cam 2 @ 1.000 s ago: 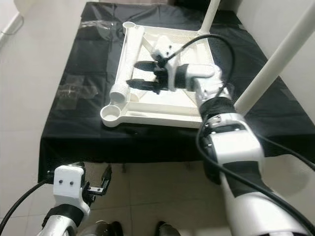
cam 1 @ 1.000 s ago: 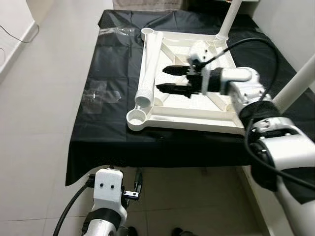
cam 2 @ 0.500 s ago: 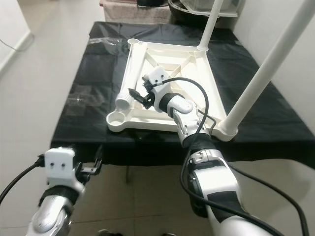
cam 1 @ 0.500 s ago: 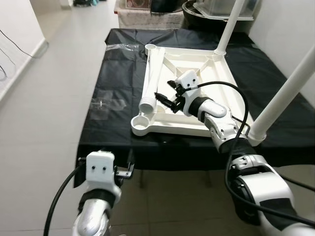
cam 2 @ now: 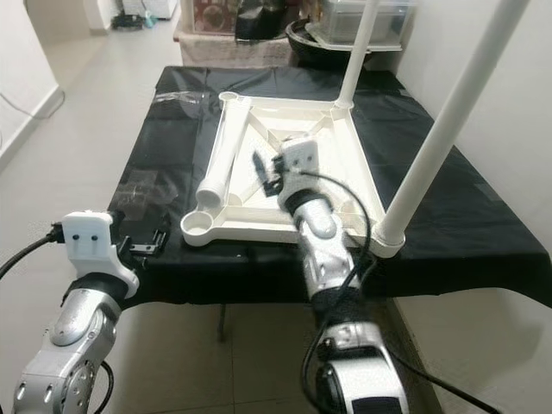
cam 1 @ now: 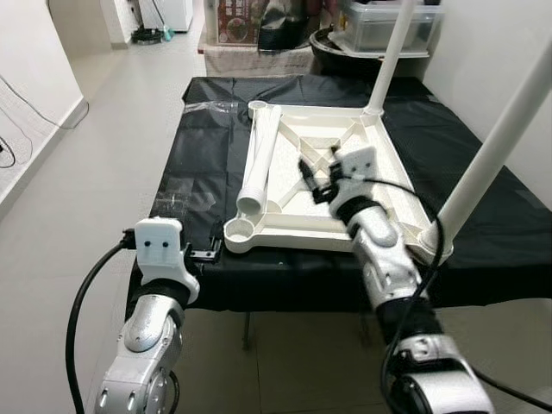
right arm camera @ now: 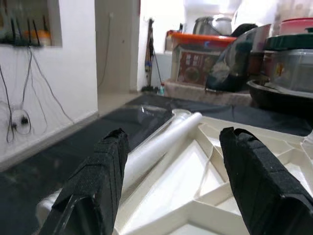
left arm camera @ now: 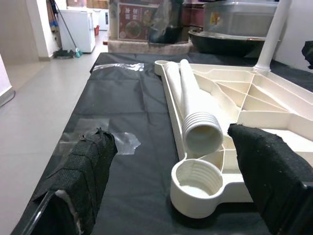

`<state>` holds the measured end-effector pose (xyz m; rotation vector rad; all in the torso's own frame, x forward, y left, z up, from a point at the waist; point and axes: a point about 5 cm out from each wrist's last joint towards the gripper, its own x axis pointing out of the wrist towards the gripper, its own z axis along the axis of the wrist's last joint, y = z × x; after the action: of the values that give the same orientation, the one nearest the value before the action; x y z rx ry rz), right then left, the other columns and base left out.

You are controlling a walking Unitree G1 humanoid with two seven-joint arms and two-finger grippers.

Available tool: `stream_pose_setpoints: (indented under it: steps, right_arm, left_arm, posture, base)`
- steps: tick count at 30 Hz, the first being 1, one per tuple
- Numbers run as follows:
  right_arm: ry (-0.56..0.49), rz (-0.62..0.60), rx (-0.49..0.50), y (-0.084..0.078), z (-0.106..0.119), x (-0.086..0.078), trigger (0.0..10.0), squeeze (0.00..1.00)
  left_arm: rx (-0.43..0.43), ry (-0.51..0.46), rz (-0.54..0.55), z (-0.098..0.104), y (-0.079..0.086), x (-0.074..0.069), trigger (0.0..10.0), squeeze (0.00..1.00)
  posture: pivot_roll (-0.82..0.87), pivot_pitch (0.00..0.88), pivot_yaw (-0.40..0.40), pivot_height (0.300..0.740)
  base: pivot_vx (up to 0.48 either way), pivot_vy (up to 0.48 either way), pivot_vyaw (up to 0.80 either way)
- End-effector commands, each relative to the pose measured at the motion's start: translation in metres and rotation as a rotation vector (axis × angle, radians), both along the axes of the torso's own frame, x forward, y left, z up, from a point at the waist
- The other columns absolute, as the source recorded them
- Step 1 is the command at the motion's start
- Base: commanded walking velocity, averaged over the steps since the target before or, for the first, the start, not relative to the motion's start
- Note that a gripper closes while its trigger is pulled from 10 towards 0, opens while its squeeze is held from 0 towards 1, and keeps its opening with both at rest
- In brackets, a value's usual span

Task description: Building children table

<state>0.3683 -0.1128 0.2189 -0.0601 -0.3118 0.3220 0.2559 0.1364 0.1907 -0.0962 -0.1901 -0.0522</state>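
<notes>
A white tabletop (cam 1: 302,228) lies upside down on a table with a black cover (cam 1: 207,147). Two white legs stand screwed in at its far right corner (cam 1: 385,60) and near right corner (cam 1: 496,155). A loose leg (cam 1: 261,155) lies along the left rim, its threaded end (left arm camera: 202,132) just behind the empty near-left socket (cam 1: 239,230). My right gripper (cam 1: 312,179) hovers open over the cross ribs at the middle, holding nothing. My left gripper (cam 1: 207,252) is open at the table's front left edge, facing that socket (left arm camera: 197,187).
Clear tape patches (cam 1: 179,203) are stuck to the cover left of the tabletop. Behind the table stand a black basin (cam 1: 332,43) and plastic bins (cam 1: 384,15). Tiled floor (cam 1: 95,147) runs along the left; a white wall is on the right.
The camera has pulled back and risen. My right gripper has drawn away from the loose leg's threaded end toward the tabletop's middle. My left gripper has come up to the table's front edge.
</notes>
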Motion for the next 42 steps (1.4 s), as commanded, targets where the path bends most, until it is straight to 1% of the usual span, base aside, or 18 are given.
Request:
stream_pose_setpoints:
  steps: [1,2,5,10,11,21,22,25,26,28,35,42]
  right_arm:
    - [-0.007,0.012,0.026,0.008,0.001,-0.006,10.0,0.0]
    - [-0.01,0.011,0.039,0.013,0.0,-0.008,10.0,0.0]
    - [-0.021,0.02,0.058,0.02,0.002,-0.01,10.0,0.0]
    - [-0.016,0.028,0.061,0.024,0.004,-0.009,10.0,0.0]
    - [-0.007,0.031,0.073,0.025,0.005,-0.01,10.0,0.0]
    - [0.008,0.035,0.084,0.027,0.004,-0.014,10.0,0.0]
    - [0.01,0.032,0.086,0.027,0.003,-0.014,10.0,0.0]
    - [0.011,0.031,0.083,0.027,0.002,-0.014,10.0,0.0]
    - [0.011,0.03,0.081,0.026,0.002,-0.014,10.0,0.0]
    - [0.014,0.029,0.081,0.026,0.002,-0.014,10.0,0.0]
    - [0.021,0.036,0.077,0.028,0.002,-0.015,10.0,0.0]
    - [0.015,0.032,0.078,0.028,0.003,-0.016,10.0,0.0]
  left_arm:
    - [0.007,-0.014,0.032,0.004,0.003,-0.002,10.0,0.0]
    - [0.008,-0.021,0.063,0.006,0.006,-0.003,10.0,0.0]
    - [0.022,-0.037,0.115,0.01,0.012,-0.004,10.0,0.0]
    - [0.032,-0.047,0.13,0.011,0.015,-0.003,10.0,0.0]
    - [0.051,-0.05,0.145,0.011,0.017,-0.001,10.0,0.0]
    - [0.074,-0.04,0.146,0.009,0.018,-0.001,10.0,0.0]
    - [0.093,-0.039,0.14,0.008,0.017,-0.001,10.0,0.0]
    - [0.088,-0.038,0.139,0.007,0.016,-0.001,10.0,0.0]
    - [0.067,-0.036,0.154,0.007,0.018,-0.001,10.0,0.0]
    - [0.052,-0.035,0.168,0.007,0.02,0.0,10.0,0.0]
    - [0.061,-0.029,0.183,0.008,0.023,-0.002,10.0,0.0]
    - [0.041,-0.022,0.181,0.007,0.022,-0.002,10.0,0.0]
  posture:
    - [0.06,0.068,-0.011,0.74]
    - [0.06,0.061,-0.013,0.74]
    - [0.06,0.057,-0.013,0.74]
    - [0.07,0.047,-0.019,0.74]
    - [0.07,0.044,-0.017,0.74]
    - [0.08,0.043,-0.018,0.74]
    - [0.08,0.046,-0.012,0.74]
    - [0.07,0.048,-0.013,0.74]
    - [0.07,0.049,-0.011,0.74]
    - [0.07,0.049,-0.011,0.74]
    - [0.07,0.049,-0.011,0.74]
    - [0.08,0.053,-0.016,0.74]
  base:
    - [0.0,0.0,-0.78]
    - [0.0,0.0,0.0]
    - [0.0,0.0,0.0]
    - [0.163,0.0,0.0]
    - [0.33,0.0,0.0]
    - [0.328,0.0,0.0]
    - [0.33,0.0,0.0]
    - [0.328,0.0,0.0]
    - [0.0,0.0,0.0]
    - [0.0,0.0,0.0]
    - [0.0,0.0,0.0]
    - [0.0,0.0,0.0]
